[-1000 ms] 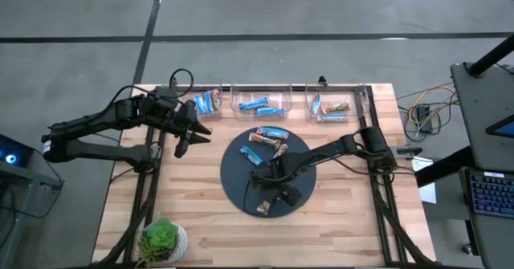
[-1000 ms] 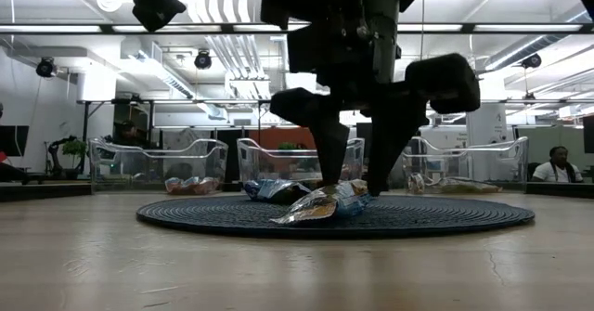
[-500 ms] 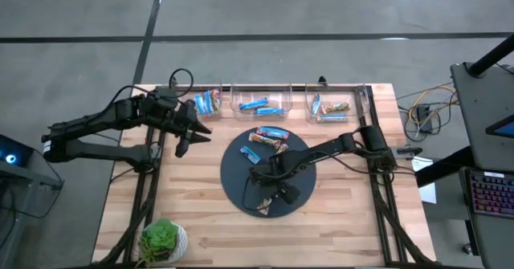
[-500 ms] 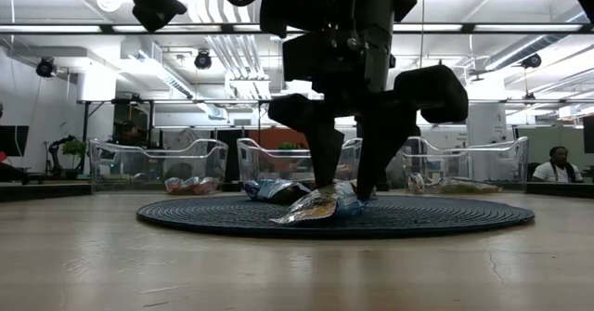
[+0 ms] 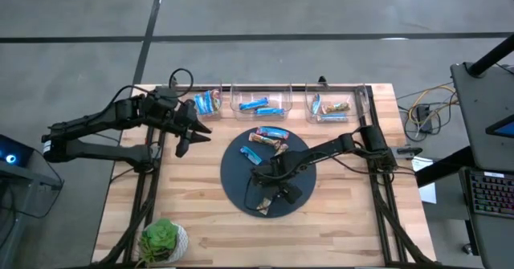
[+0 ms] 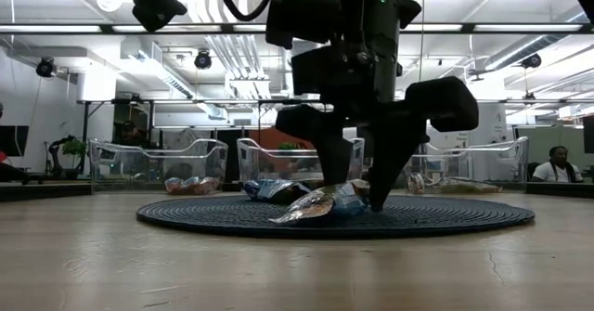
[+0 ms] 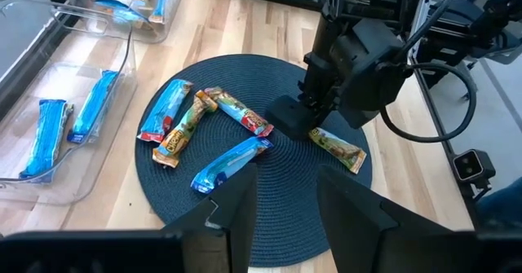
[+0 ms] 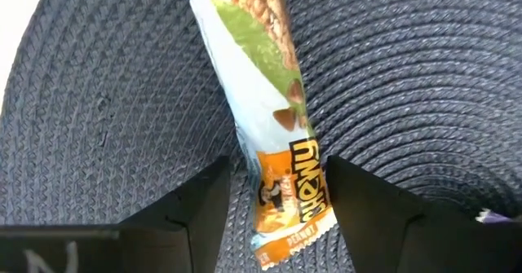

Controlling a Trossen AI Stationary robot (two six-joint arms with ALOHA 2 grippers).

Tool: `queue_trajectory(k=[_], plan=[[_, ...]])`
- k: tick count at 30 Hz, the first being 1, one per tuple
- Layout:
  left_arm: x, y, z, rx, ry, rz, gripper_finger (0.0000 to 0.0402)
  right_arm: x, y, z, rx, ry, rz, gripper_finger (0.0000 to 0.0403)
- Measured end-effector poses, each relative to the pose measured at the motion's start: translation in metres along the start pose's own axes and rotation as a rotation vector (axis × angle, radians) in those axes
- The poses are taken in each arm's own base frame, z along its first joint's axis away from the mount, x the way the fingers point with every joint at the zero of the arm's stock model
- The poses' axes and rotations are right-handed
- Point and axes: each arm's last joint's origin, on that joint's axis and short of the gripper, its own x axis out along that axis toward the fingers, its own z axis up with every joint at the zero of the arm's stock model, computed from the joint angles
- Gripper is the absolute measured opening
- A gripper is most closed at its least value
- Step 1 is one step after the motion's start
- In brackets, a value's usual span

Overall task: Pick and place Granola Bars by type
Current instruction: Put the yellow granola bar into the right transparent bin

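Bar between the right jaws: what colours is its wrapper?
Pale blue-white with green and an orange end; right wrist view.

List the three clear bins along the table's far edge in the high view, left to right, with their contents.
Left bin: blue-and-red bars → middle bin: bright blue bars → right bin: blue bars and a tan-brown bar.

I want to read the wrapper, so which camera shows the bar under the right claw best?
The right wrist view: the brown-tan bar fills the picture, print readable, lying between the open right claw fingers. The high view shows it small at the claw. The low view shows its edge; the left wrist view shows it beside the arm.
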Motion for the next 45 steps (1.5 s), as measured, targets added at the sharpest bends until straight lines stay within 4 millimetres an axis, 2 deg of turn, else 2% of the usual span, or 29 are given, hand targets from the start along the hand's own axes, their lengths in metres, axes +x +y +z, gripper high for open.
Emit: queue_trajectory(k=[10,26,45], plan=[[0.0000,0.0006,0.0001,0.000,-0.001,0.018,0.0112,0.0016,0.0010,-0.0015,0.001,0.006,0.005,0.0189],[0.0000,0.0006,0.0001,0.000,0.000,0.019,0.0112,0.0041,0.0025,-0.0042,-0.010,0.013,0.015,0.0093],[0.0000,0.0007,0.0001,0.000,-0.001,0.022,0.0112,0.0026,0.0034,-0.0048,-0.004,0.026,0.023,0.0072]])
